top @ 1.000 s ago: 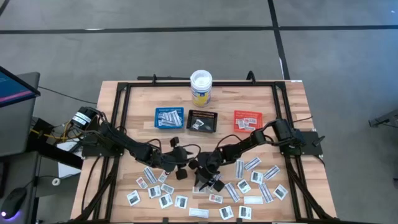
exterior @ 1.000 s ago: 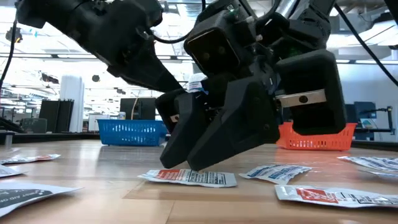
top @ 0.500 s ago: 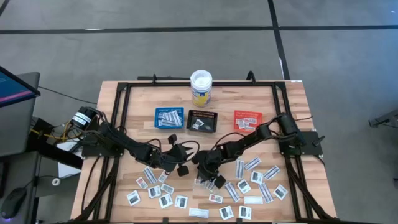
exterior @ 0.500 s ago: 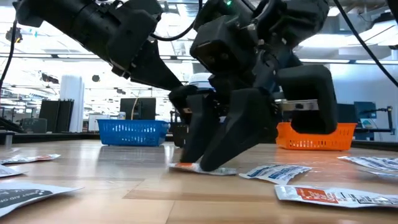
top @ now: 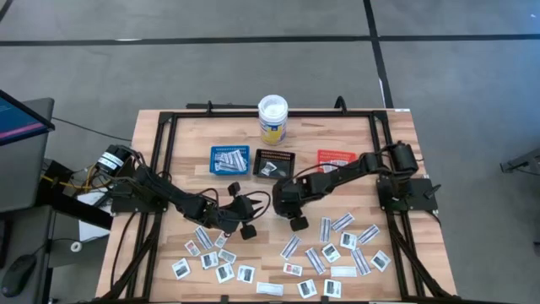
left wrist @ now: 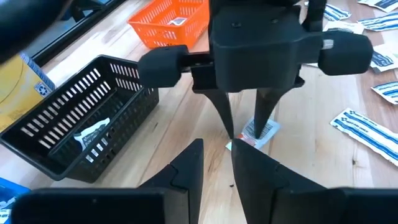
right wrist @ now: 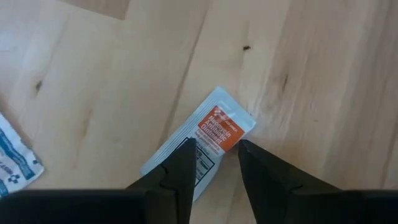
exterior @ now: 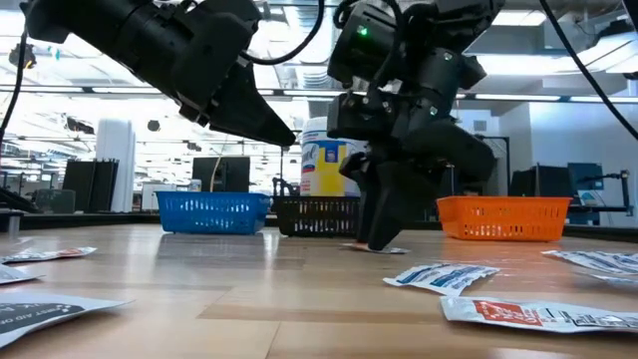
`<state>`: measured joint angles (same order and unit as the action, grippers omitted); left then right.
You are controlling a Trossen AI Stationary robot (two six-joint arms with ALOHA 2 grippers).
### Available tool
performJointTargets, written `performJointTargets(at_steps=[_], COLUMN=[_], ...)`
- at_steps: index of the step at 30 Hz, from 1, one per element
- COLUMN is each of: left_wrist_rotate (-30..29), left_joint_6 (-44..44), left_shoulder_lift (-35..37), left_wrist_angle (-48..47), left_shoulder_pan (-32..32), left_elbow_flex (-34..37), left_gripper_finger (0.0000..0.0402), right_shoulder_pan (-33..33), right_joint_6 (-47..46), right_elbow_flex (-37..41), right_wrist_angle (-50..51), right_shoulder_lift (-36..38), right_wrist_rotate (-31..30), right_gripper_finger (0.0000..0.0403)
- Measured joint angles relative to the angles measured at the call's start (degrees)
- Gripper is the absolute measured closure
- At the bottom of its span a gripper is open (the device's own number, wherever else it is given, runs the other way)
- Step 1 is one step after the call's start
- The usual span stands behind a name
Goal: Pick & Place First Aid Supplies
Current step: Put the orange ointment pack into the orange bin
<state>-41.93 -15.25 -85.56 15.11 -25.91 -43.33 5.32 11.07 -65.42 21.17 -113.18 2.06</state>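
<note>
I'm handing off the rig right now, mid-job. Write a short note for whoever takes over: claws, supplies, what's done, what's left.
Right claw: tips down at the table in front of the black tray, straddling a red-marked packet; packet lies flat, not lifted.
Left claw: hovers empty, slightly open, facing the right one.
Done: some packets in the blue tray, black tray and orange tray.
Left: many loose packets across the near table.

Right tool (right wrist: 214, 163) points straight down at mid-tabletop, fingertips (left wrist: 231, 127) low with a narrow gap between them. Left tool (left wrist: 216, 168) sits just beside it, angled low toward it, fingers slightly parted, holding nothing.
</note>
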Motion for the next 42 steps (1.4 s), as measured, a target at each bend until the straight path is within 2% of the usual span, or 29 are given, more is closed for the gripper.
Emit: performJointTargets(at_steps=[5, 14, 19, 24, 28, 30, 32, 34, 42], left_wrist_rotate=[0.0, 0.0, 0.0, 0.0, 0.0, 0.5, 2.6, 4.7, 5.3], left_joint_6=[0.0, 0.0, -0.1, -0.2, -0.2, -0.4, -0.7, -1.6, -1.7], left_shoulder_lift=[0.0, 0.0, 0.0, 0.0, 0.0, 0.0, 0.0, 0.0, 0.0], left_wrist_angle=[0.2, 0.3, 0.3, 0.3, 0.3, 0.3, 0.4, 0.4, 0.4], left_shoulder_pan=[0.0, 0.0, 0.0, 0.0, 0.0, -0.2, -0.3, -0.4, -0.3], left_elbow_flex=[0.0, 0.0, 0.0, 0.0, 0.0, 0.0, 0.0, 0.0, 0.0], left_gripper_finger=[0.0317, 0.0317, 0.0317, 0.0317, 0.0317, 0.0317, 0.0317, 0.0317, 0.0317], right_shoulder_pan=[-0.7, -0.3, -0.3, 0.6, -0.1, -1.4, -3.1, -5.4, -14.4], right_joint_6=[1.6, -0.7, -2.6, -7.4, -17.7, -22.1, -25.3, -26.6, -27.7], right_elbow_flex=[-0.2, 0.5, 0.6, 0.6, 0.5, 1.4, 3.4, 6.4, 19.2], right_wrist_angle=[0.1, 1.4, 6.4, 17.4, 28.5, 31.7, 32.4, 32.5, 28.8], right_shoulder_lift=[-1.7, 2.8, 6.0, 10.3, 15.0, 17.7, 21.1, 24.6, 36.1], right_wrist_rotate=[-3.9, -4.7, -7.3, -18.0, -30.8, -38.4, -43.3, -43.6, -35.4], right_gripper_finger=[0.0303, 0.0394, 0.0394, 0.0401, 0.0394, 0.0391, 0.039, 0.0391, 0.0389])
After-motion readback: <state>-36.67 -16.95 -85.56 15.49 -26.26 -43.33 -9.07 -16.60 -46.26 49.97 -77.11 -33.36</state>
